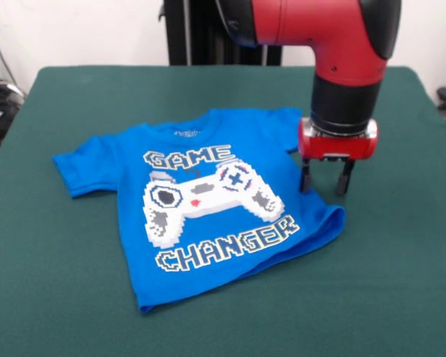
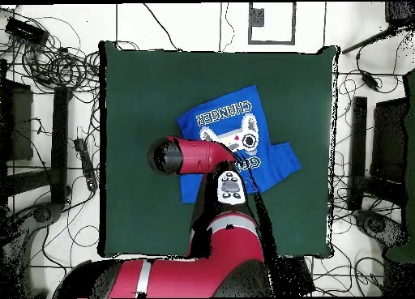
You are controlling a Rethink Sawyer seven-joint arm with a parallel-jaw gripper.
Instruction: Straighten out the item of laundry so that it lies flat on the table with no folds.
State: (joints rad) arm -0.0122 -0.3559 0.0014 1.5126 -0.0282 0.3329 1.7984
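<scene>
Down at table level with its two black fingers parted and empty, the red-and-black gripper [image 1: 326, 178] is just beside the right side of the bright blue short-sleeved T-shirt [image 1: 208, 216], lying print-up on the dark green felt-covered table [image 1: 401, 282], its lower right edge rumpled.

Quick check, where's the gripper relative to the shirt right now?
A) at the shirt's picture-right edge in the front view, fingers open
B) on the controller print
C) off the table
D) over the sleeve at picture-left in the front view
A: the gripper hangs at the shirt's picture-right edge, its fingers spread apart with nothing between them.
</scene>
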